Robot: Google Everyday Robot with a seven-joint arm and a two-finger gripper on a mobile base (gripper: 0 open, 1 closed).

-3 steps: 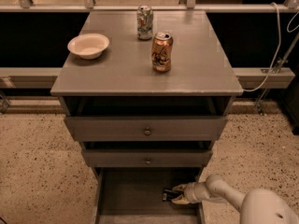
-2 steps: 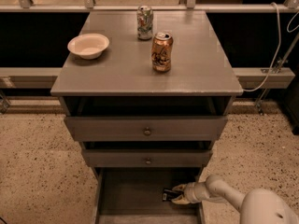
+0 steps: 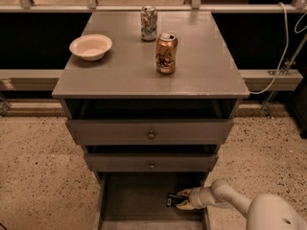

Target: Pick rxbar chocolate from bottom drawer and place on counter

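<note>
Rxbar chocolate (image 3: 171, 200) is seen in the bottom drawer (image 3: 134, 200), by its right side. The gripper (image 3: 182, 200) is placed right at the bar; whether it is shut cannot be told. Lifting it onto the counter (image 3: 120, 75) is left.

My gripper (image 3: 185, 200) sits low in the bottom drawer (image 3: 129, 198), covering the right end of the rxbar chocolate (image 3: 171, 200); I can't tell whether it has a hold. The bar's lettering is too small to read (so is the copper can (image 3: 166, 53) label). The frame's lower edge cuts off the drawer's front, and the arm (image 3: 273, 214) runs out at the bottom-right corner.
</note>
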